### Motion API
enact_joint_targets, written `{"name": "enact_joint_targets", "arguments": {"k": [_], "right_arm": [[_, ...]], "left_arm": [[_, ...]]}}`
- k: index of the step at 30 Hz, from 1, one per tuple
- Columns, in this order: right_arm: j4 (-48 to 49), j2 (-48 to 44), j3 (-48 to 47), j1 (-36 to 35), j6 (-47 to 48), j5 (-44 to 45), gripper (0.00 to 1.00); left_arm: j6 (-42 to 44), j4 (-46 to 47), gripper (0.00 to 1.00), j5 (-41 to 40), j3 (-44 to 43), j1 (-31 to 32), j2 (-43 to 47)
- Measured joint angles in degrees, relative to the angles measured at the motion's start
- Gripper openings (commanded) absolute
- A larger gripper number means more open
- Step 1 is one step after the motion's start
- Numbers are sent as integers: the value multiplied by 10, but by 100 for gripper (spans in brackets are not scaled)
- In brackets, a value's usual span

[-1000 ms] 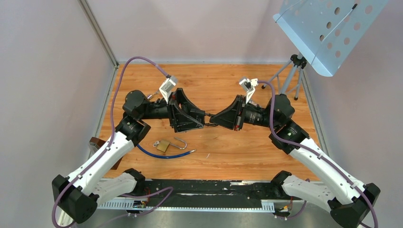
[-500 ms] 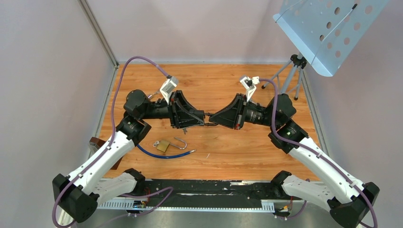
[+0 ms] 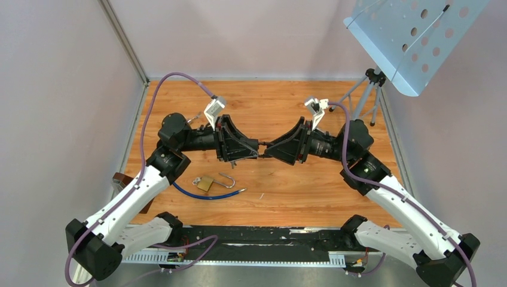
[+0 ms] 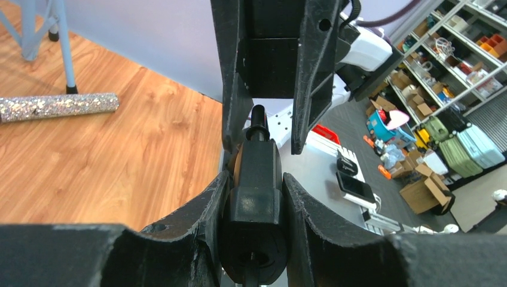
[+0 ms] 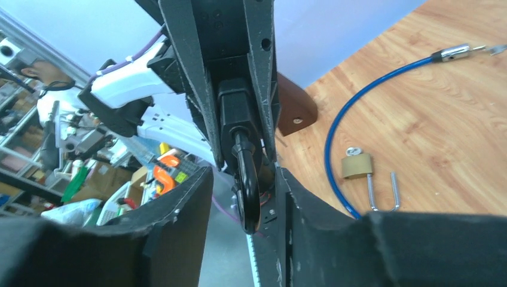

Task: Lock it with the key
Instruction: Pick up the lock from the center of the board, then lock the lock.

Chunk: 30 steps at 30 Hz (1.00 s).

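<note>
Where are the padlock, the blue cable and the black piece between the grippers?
padlock [image 3: 205, 183], top view, on its brass body.
blue cable [image 3: 206, 197], top view, midway along its curve.
black piece [image 4: 257, 179], left wrist view, on its squared middle section.

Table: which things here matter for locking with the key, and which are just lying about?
For the job: padlock, blue cable, black piece in the left gripper, perhaps the key.
Lying about: music stand, wooden block, glitter stick.
</note>
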<state>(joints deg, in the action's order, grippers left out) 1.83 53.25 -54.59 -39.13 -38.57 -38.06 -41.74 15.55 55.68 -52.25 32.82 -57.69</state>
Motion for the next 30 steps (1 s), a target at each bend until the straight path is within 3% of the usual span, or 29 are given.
{"name": "enact_joint_targets", "arguments": {"k": [2,5,12,16,23,27,30], "right_arm": [[-16,-7,0,3,18,15,65],[-35,-20,0,12,33,29,69],[-47,-28,0,17,41,35,62],[-52,-6,-2,19,33,37,69],[-59,35,-3,41,-21,47,68],[-54,36,-3,45,-59,46,64],[-42,33,-3,49,-90,45,55]], "left_arm": [[-7,-8,0,-13,0,0,2],[-24,-23,0,-41,0,0,9],[-69,-98,0,-107,-31,0,17],[-109,-110,0,-125,-40,0,16],[-178,-151,0,-154,-48,0,6],[-221,-172,0,-162,-48,0,-7],[-248,-181,0,-168,-48,0,-15]]}}
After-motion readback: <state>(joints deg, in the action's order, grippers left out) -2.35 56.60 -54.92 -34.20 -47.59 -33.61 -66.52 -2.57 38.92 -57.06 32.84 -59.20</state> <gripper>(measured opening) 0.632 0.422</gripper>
